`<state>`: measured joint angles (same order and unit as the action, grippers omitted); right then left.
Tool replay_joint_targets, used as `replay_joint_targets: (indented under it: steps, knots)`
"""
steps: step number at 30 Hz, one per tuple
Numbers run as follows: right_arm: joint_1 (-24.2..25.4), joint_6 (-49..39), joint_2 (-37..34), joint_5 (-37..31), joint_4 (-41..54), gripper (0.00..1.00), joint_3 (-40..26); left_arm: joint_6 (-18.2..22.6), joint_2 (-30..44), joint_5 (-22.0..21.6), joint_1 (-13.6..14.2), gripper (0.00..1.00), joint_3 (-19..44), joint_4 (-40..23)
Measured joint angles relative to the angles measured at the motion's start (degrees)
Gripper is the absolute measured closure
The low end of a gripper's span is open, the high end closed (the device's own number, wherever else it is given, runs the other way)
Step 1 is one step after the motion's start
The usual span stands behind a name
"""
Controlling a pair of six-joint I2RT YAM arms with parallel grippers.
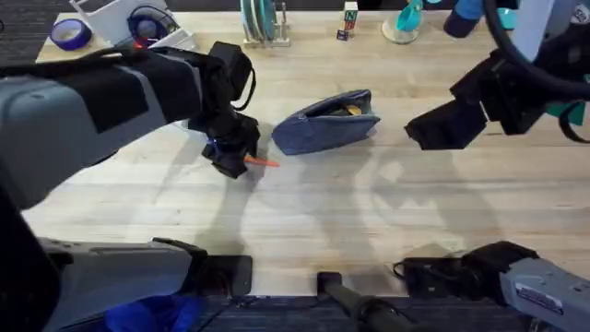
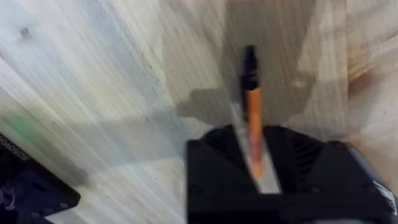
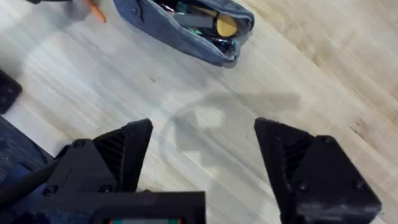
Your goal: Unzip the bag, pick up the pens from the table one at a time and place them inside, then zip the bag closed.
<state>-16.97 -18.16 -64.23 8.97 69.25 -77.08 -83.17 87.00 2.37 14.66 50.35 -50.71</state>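
Note:
The blue-grey bag lies unzipped on the table, its mouth gaping with things inside; it is seen again as the bag in the right wrist view. My left gripper hangs above the table just left of the bag, shut on an orange pen whose end sticks out toward the bag. In the left wrist view the pen sits pinched between the black fingers, dark tip outward. My right gripper hovers open to the right of the bag, its fingers wide apart.
Along the table's far edge stand tape rolls, a rack of plates, small blocks and a teal object. Bare wood spreads in front of the bag toward the arm bases.

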Motion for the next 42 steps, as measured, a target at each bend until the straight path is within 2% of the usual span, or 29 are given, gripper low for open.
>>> replay_joint_targets:
  steps: [3,4,24,33,42]
  knots:
    - [0.00,-0.02,0.00,0.00,0.00,0.006,0.00,-0.23,0.00,0.17,0.00,0.919,0.01,0.87]
    - [0.00,-0.02,-0.01,0.00,-0.01,0.006,0.00,-0.19,0.00,0.02,0.00,0.948,0.06,0.87]
    - [0.00,-0.02,0.01,0.00,0.00,0.005,0.00,-0.21,0.00,-0.44,0.00,0.957,0.19,0.06]
    - [0.00,-0.01,0.01,0.00,-0.02,0.005,0.00,1.14,-2.58,-3.98,0.04,0.957,0.91,-6.86]
    - [0.00,-0.01,0.01,0.00,-0.02,0.005,0.00,4.87,-8.89,-8.56,0.04,0.958,7.66,-15.71]
